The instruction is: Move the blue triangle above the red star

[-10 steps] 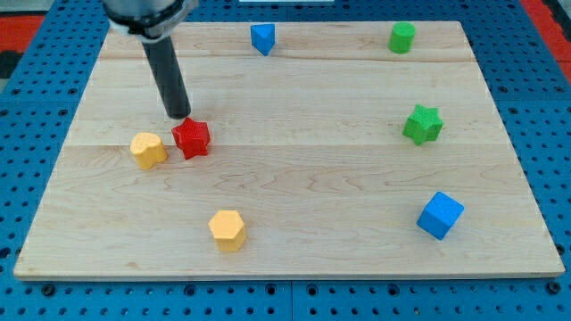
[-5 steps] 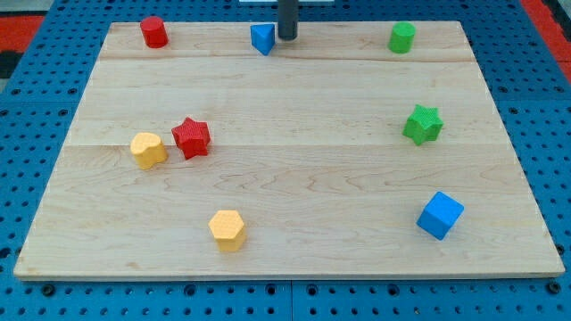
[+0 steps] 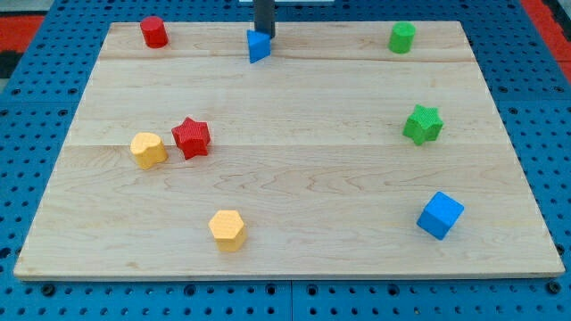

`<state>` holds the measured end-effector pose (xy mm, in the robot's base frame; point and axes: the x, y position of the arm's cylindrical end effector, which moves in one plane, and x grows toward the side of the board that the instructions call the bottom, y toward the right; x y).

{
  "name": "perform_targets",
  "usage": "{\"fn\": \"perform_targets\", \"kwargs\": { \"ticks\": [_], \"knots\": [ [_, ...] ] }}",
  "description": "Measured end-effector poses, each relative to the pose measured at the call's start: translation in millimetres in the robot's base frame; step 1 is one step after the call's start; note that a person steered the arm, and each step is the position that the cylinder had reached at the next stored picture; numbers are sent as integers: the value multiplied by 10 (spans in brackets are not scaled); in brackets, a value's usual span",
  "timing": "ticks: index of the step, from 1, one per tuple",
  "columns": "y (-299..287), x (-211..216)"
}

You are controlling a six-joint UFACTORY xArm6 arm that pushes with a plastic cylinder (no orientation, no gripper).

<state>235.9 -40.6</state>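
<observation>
Handling of the blue triangle: the blue triangle was judged to be light, rigid and hard, with smooth faces likely to slide readily on the wood; a small wedge of that kind was judged prone to twist if pushed off-centre.
Place of contact: no grasp was possible, so a push against the flat face at the block's 12 o'clock to 1 o'clock side was judged the fitting place, square through its middle.
Hand: none was fitted; nothing could be opened, closed or held, and only a dark rod was seen.
My tip: my tip was seen at the view's top, touching or just beside the blue triangle at its 12 o'clock to 1 o'clock edge; true contact could not be told.
Position of the blue triangle: it was found near the top edge of the surface, at about 1 o'clock from the red star and well apart from it.
Red star: it was seen left of centre, with a yellow block just beside it at 8 o'clock.
Risk: the red cylinder at the top left was judged clear of a path toward 7 o'clock.
</observation>
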Motion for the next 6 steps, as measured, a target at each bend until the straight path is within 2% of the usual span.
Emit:
{"fn": "perform_targets", "kwargs": {
  "ticks": [2, 3, 4, 6],
  "knots": [
    [-182, 472],
    [-629, 532],
    [-879, 899],
    [-912, 1680]
  ]
}}
